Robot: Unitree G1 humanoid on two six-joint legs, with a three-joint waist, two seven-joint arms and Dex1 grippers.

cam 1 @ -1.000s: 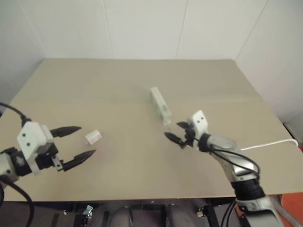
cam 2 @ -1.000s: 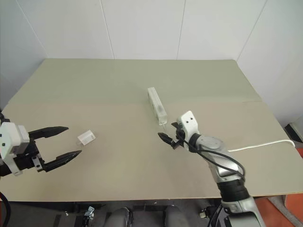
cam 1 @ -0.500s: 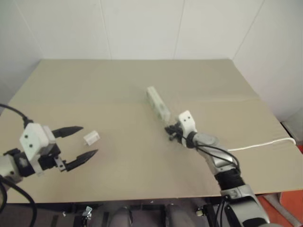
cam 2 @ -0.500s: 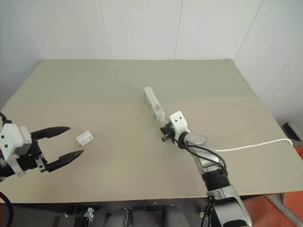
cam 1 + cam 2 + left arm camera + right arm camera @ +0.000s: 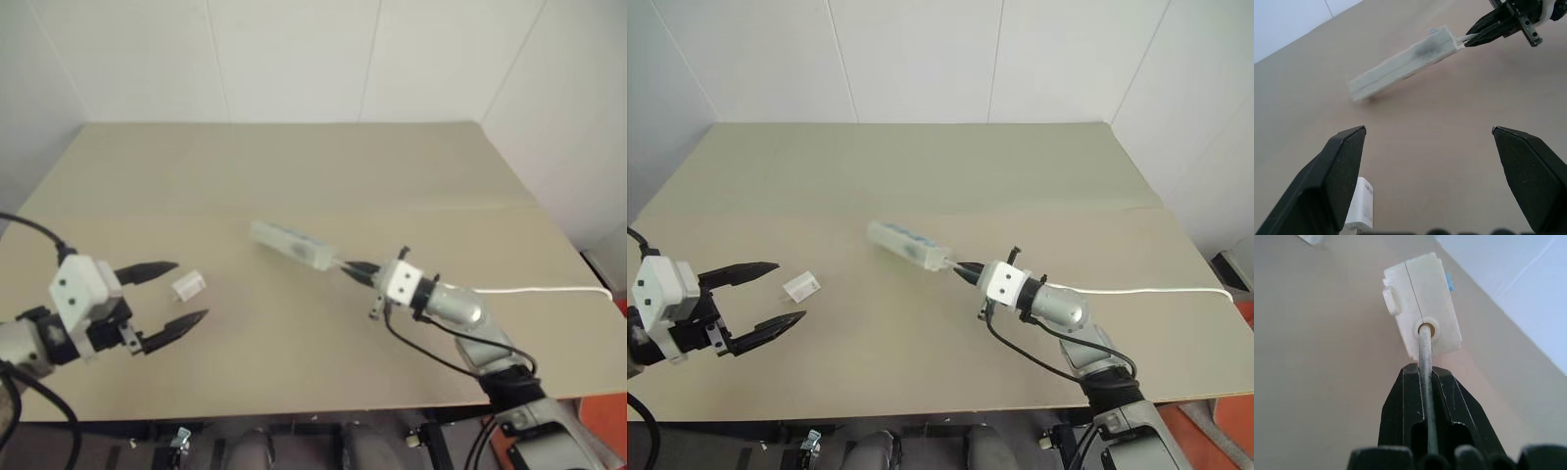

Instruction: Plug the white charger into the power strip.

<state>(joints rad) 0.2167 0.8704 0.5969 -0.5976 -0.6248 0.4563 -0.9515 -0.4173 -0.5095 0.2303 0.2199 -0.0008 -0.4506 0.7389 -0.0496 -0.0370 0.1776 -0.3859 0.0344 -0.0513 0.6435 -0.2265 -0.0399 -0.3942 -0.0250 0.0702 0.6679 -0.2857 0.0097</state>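
Dragging the power strip (image 5: 906, 245) by its cord (image 5: 1426, 363), pinched in the closed right tool (image 5: 965, 271); best set flat near the white charger (image 5: 801, 286); left tool (image 5: 774, 298) wide open, empty.

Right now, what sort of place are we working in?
Probably a bare indoor test bench, not a home: a plain beige tabletop set against white panelled walls, holding a power strip with its cord and a white charger.

Beyond the left tool's (image 5: 1427, 166) spread fingers, the power strip (image 5: 1403, 63) lies on the desk (image 5: 1440, 127), its cord pinched by the right tool (image 5: 1469, 40), the white charger (image 5: 1361, 208) near one finger.
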